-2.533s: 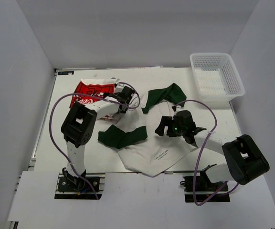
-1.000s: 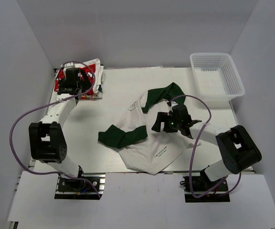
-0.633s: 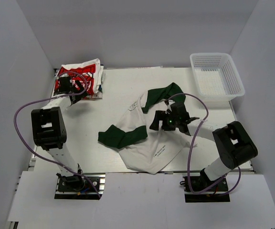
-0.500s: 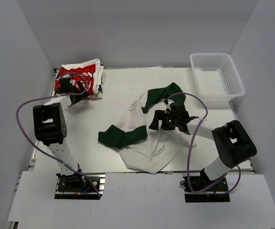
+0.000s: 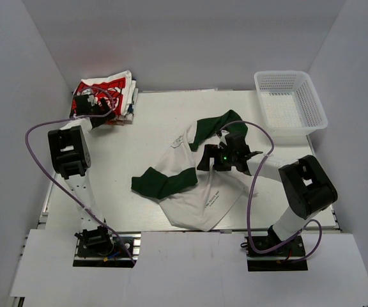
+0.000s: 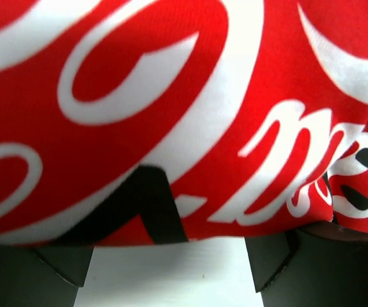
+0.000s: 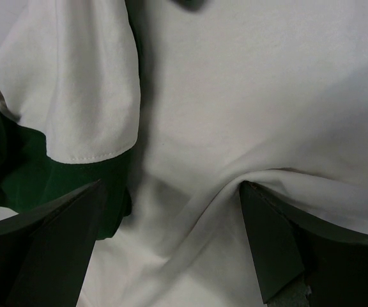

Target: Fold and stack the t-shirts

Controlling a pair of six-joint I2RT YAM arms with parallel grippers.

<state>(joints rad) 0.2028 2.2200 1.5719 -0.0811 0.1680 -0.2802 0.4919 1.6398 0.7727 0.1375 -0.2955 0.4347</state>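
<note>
The folded tees, the top one white with red print, sit in the far left corner of the table. My left gripper is at their near left edge, open. In the left wrist view the red print fills the frame just past the gripper. The white tee with dark green sleeves lies crumpled at the table's middle. My right gripper is open and rests on it, the jaws astride a ridge of white cloth near one sleeve. Its print is visible.
A white mesh basket stands at the far right corner. The white table is walled by grey panels on the left, back and right. The purple cables loop over both arms.
My left arm has carried the folded tees from the table's back left part to the far left corner and pushed them further back. My right gripper has crept left over the white tee.
</note>
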